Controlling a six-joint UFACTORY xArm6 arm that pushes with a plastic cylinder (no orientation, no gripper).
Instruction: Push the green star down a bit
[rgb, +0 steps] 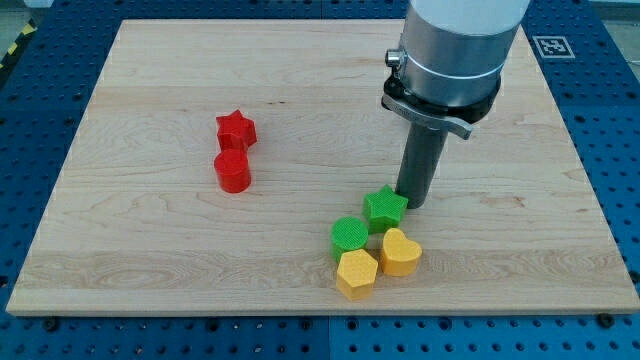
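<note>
No pincer is fitted on this arm, so nothing can be open or closed; it is ending in a dark rod, and its tip (413, 203) is resting on the wooden board (150, 270) just at the upper right edge of the green star (385, 209), touching it or nearly so. The green star is lying right of the board's centre, toward the view's bottom, and it is crowded: a green cylinder (349, 235) is sitting just beside it at lower left, a yellow heart (401, 252) just below it, and a yellow hexagon (356, 273) below those two. Well apart on the view's left, a red star (236, 129) and a red cylinder (233, 171) are standing together. The star is looking like a small, light, stiff block that should slide easily on smooth wood, but its points may make it turn if pushed off-centre. I judge the best contact is on its top edge, in the middle, pushing gently, because the neighbours will be moving too.
</note>
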